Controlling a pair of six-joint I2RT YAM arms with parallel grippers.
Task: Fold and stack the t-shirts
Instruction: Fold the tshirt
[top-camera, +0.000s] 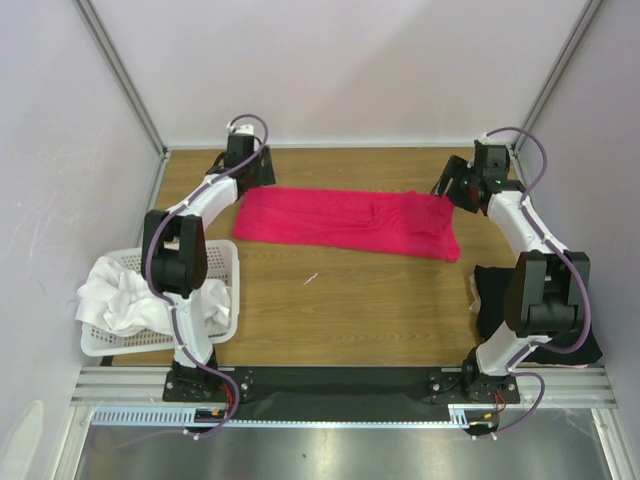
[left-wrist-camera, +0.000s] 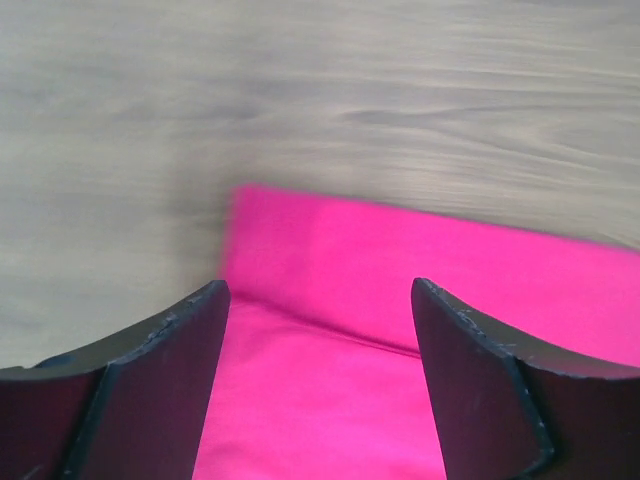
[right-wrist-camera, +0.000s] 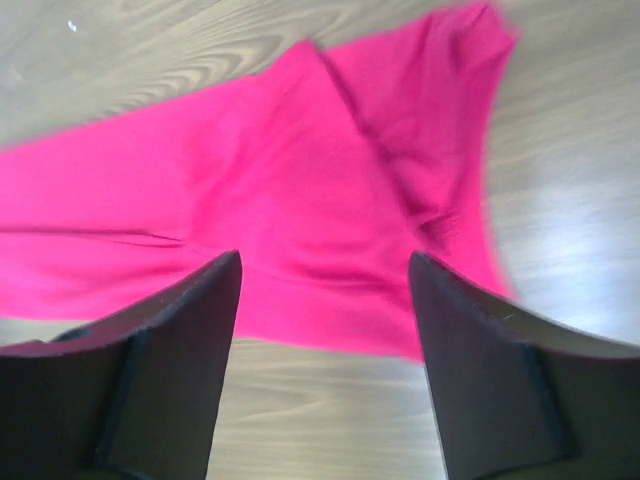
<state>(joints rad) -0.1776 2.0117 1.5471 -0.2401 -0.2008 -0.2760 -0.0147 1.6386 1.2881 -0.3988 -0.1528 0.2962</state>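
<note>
The crimson-pink t-shirt (top-camera: 350, 222) lies folded into a long flat band across the far half of the wooden table (top-camera: 350, 310), its length running left to right between the two arms. Its left end is square and neat, while the right end is wider and looser, with soft creases and a rounded lower corner. In the left wrist view the fabric (left-wrist-camera: 400, 330) shows a clean straight edge and one fold line where a layer lies over another; in the right wrist view the cloth (right-wrist-camera: 250, 200) is more rumpled, with diagonal ridges and a flap pointing away. The left gripper (left-wrist-camera: 320, 300) hangs over the shirt's left end with its jaws spread apart and nothing pinched between them. The right gripper (right-wrist-camera: 325, 270) hangs over the right end, jaws likewise parted and holding nothing. Crumpled white t-shirts (top-camera: 125, 295) fill the white basket (top-camera: 225, 250) at the near left, and a black t-shirt (top-camera: 490, 290) lies at the near right by the right arm's base
</note>
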